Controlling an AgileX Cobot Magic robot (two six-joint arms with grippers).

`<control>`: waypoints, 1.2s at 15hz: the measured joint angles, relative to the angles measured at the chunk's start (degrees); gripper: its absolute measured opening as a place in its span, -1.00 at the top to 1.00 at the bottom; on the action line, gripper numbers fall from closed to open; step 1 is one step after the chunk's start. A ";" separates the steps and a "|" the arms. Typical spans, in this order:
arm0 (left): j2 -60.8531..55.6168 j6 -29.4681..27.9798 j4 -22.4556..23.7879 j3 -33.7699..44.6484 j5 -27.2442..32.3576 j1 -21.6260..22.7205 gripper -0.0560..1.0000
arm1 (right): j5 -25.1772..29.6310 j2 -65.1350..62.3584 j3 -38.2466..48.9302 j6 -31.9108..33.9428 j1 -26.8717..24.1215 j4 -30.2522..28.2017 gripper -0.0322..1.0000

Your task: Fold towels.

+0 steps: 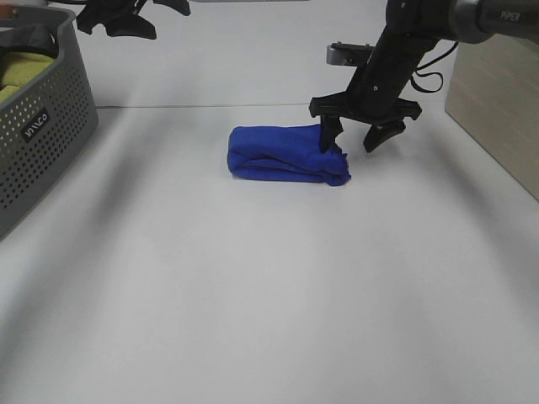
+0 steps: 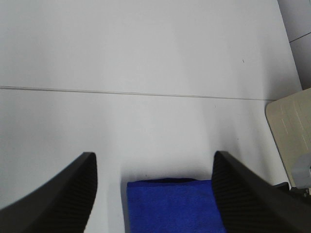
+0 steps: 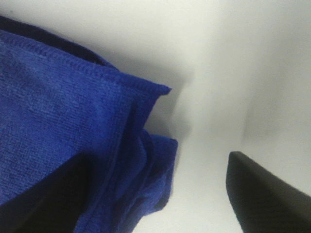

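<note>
The royal-blue towel [image 1: 282, 156] lies folded into a thick bundle in the middle of the white table [image 1: 253, 295]. My right gripper [image 1: 349, 145] stands open at the towel's right end. One finger [image 1: 328, 135] rests on the cloth and the other hangs past the end, over bare table. In the right wrist view the towel's stitched corner [image 3: 58, 97] fills the space beside the right gripper [image 3: 160, 194]. My left gripper [image 1: 126, 29] hangs open, high at the back left, holding nothing. The left wrist view shows the left gripper [image 2: 153, 194] well above the towel [image 2: 170, 206].
A grey perforated basket [image 1: 42, 126] stands at the left edge with a yellow-green cloth [image 1: 21, 71] inside. A beige panel [image 1: 497, 109] rises at the right side, also seen as the beige panel [image 2: 291, 131] in the left wrist view.
</note>
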 joint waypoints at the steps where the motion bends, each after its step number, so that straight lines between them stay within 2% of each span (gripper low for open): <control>1: 0.00 0.00 0.00 0.00 0.00 0.00 -0.33 | 0.46 0.00 0.00 0.74 0.00 -1.60 -0.50; 3: 0.00 0.00 0.23 0.00 0.46 0.00 -0.33 | 1.38 -0.46 0.00 1.49 0.00 -1.89 -0.50; 6: -0.63 2.46 3.21 0.00 5.39 0.00 -0.33 | 4.98 -4.76 0.00 1.66 0.00 -0.29 -0.50; 10: -2.81 3.44 10.49 0.00 14.38 0.00 -0.33 | 12.55 -8.31 0.00 1.66 0.00 1.60 -0.50; 12: -6.93 3.44 16.50 0.00 20.57 -0.29 -0.33 | 13.41 -9.34 0.46 1.72 0.00 2.98 -0.50; 15: -13.58 3.44 20.97 2.75 20.74 -1.55 -0.33 | 13.69 -15.13 4.53 1.78 0.00 3.55 -0.50; 17: -18.28 3.44 23.32 7.85 20.74 -2.23 -0.33 | 13.81 -19.31 8.48 1.78 0.00 3.27 -0.50; 18: -22.57 3.38 24.41 13.18 20.74 -2.64 -0.33 | 13.81 -22.63 11.63 1.78 0.00 2.52 -0.50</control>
